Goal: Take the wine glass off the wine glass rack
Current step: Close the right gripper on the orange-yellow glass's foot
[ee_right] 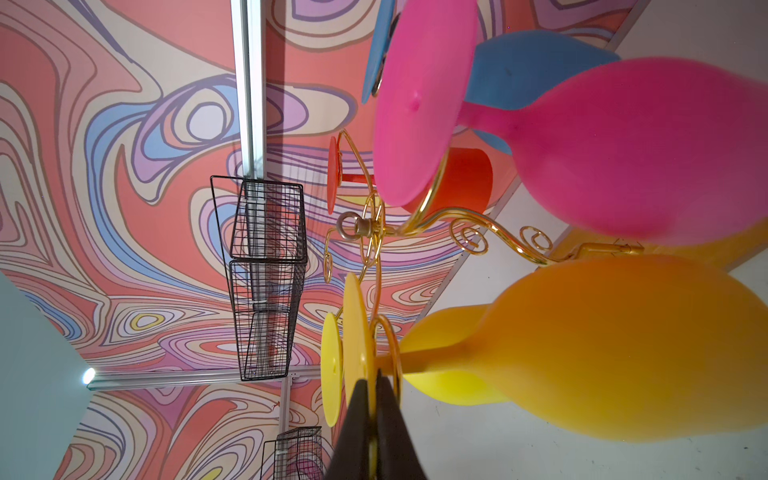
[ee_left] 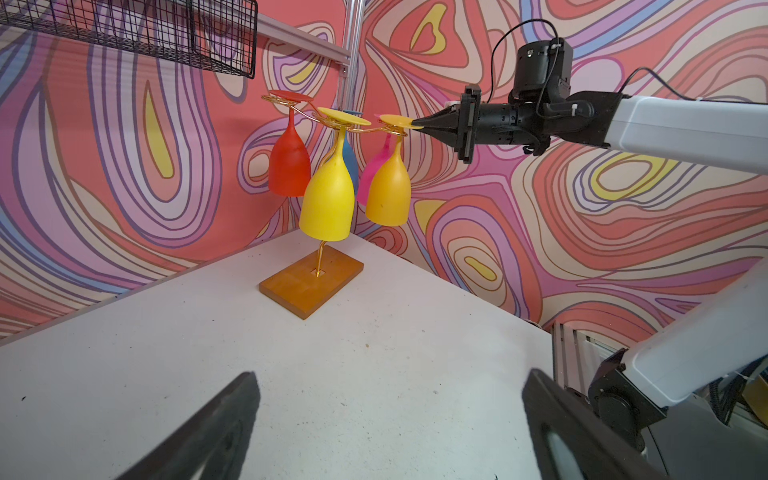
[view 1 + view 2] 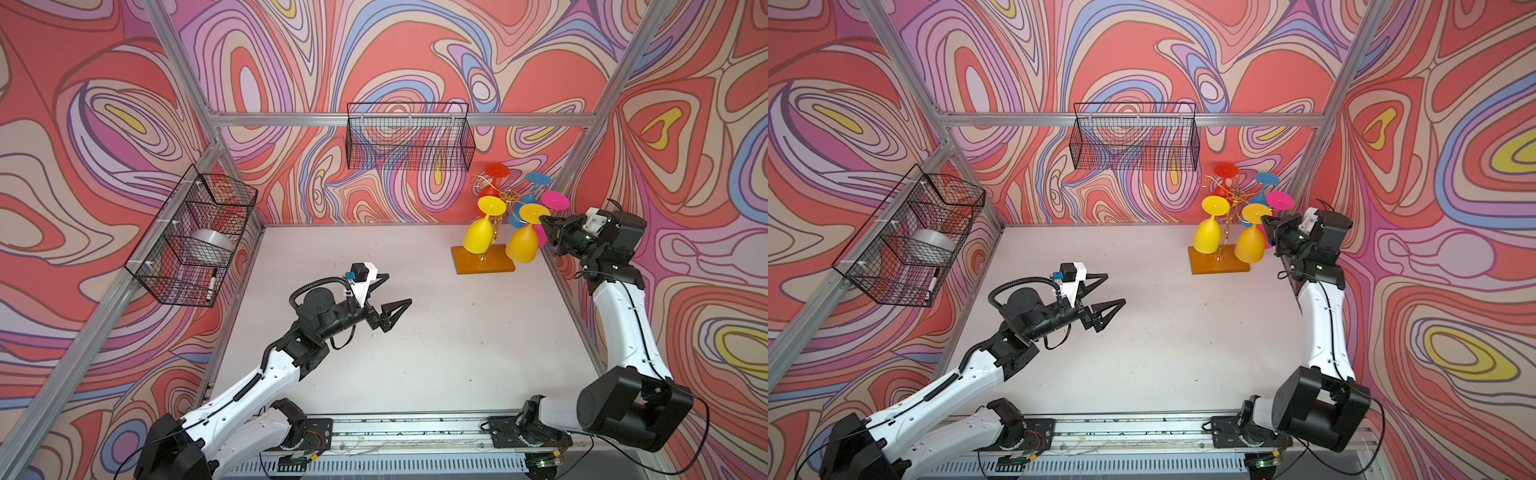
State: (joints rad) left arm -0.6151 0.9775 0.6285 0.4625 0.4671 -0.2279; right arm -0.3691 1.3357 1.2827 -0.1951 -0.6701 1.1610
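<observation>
The wine glass rack (image 3: 484, 259) (image 2: 311, 282) is a gold wire stand on an amber base at the table's back right. Coloured glasses hang upside down from its arms. The orange-yellow wine glass (image 3: 523, 247) (image 3: 1250, 247) (image 2: 388, 191) (image 1: 623, 345) hangs at the rack's front right. My right gripper (image 3: 544, 220) (image 3: 1266, 220) (image 2: 419, 124) (image 1: 371, 377) is shut on the rim of that glass's foot disc, level with the top of the rack. My left gripper (image 3: 398, 289) (image 3: 1115, 288) (image 2: 392, 374) hovers open and empty over the middle of the table.
On the rack also hang a yellow glass (image 3: 478, 239), a red glass (image 3: 496, 170), a blue glass (image 3: 538, 178) and a pink glass (image 3: 555, 200). A black wire basket (image 3: 409, 139) hangs on the back wall. Another basket (image 3: 195, 237) on the left wall holds a tape roll and a marker.
</observation>
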